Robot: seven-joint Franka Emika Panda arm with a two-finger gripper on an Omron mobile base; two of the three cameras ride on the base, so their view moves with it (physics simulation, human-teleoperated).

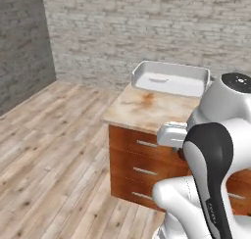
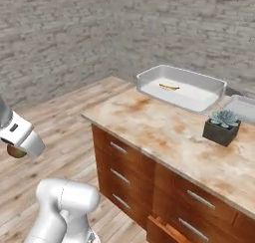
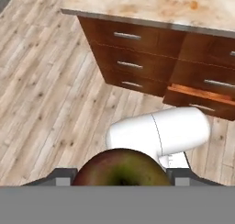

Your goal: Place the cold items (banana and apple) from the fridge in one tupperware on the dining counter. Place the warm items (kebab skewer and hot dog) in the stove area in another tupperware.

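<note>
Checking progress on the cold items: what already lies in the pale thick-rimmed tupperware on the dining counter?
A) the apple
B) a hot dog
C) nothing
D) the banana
D: a thin yellow banana lies in the tupperware; the apple sits between the pincer tips.

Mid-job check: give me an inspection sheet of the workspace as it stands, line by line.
Surface: dining counter, marbled beige stone on a wooden drawer base; one low drawer stands slightly open in the hand view.
Job's things: pale thick-rimmed tupperware at the far end of the counter, banana lying inside it; flat grey tray beside it, contents not visible; apple between the fingers.
Clutter: small potted succulent on the counter, apart from both trays.
Grippers: gripper off the counter's near end, over the floor, shut on the apple.
Cables: nothing seen.
Surroundings: wooden plank floor, grey brick walls.
</note>
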